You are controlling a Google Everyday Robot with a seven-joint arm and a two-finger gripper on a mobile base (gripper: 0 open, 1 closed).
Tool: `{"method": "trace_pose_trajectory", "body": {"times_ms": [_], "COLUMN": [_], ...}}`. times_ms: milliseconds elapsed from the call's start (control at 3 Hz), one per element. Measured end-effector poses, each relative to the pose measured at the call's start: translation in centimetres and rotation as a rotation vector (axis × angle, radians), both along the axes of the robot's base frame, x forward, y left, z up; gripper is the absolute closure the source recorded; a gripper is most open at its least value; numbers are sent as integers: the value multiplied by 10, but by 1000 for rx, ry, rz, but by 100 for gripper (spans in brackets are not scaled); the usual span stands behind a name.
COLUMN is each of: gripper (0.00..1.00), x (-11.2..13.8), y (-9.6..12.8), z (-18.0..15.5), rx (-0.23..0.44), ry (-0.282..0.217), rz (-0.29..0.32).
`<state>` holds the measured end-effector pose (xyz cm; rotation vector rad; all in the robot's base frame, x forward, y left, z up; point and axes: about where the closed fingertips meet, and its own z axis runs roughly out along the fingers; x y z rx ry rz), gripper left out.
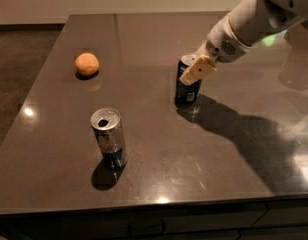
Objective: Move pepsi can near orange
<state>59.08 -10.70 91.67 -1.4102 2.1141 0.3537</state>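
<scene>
The pepsi can (pixel 187 90) is dark navy with a silver top and stands upright right of the table's middle. My gripper (pixel 196 70) reaches in from the upper right and sits at the can's top. One cream finger (pixel 198 70) lies across the can's upper front, and the other is hidden behind it. The gripper is still closing on the can, whose base is on or just above the table. The orange (pixel 87 64) lies at the far left of the table, well apart from the can.
A slimmer silver-and-blue can (pixel 109 136) stands upright at the front left. The dark glossy table (pixel 144 39) has its left edge near the orange and its front edge below the slim can. My white arm (pixel 254 19) crosses the upper right.
</scene>
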Motion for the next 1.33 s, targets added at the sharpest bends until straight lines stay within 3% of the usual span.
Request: {"method": "trace_pose_trajectory", "body": {"times_ms": [333, 667, 1333], "gripper": [95, 100, 100], "x": [12, 25, 52], "y": [29, 61, 125], "z": [10, 20, 29], "rx": [20, 35, 19], "ry": [-1, -2, -19], "rz": [38, 70, 99]}}
